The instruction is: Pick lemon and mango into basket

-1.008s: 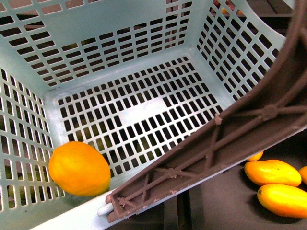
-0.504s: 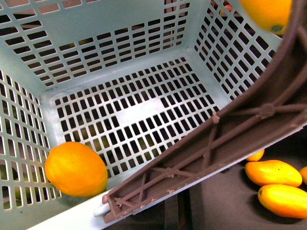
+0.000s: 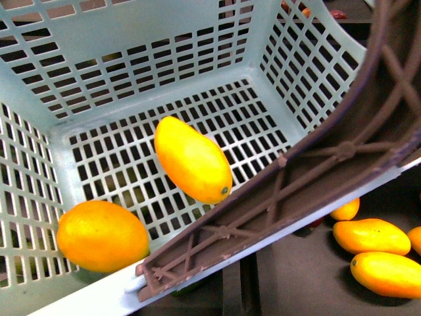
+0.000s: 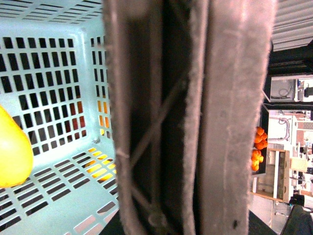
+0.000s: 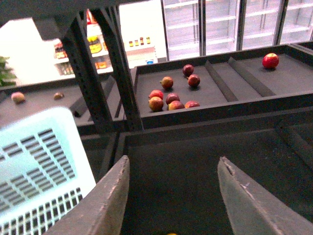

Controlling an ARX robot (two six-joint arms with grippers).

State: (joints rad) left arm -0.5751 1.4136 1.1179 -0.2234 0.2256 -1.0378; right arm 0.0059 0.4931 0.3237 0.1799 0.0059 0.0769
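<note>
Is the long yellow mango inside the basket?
Yes, inside: the mango is within the basket walls over its slotted floor, near the lemon.

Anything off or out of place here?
Nothing damaged or spilled. The mango and lemon are both inside the basket; the mango lies diagonally mid-floor, and I can't tell if it is resting there. Right tool is open and empty.
</note>
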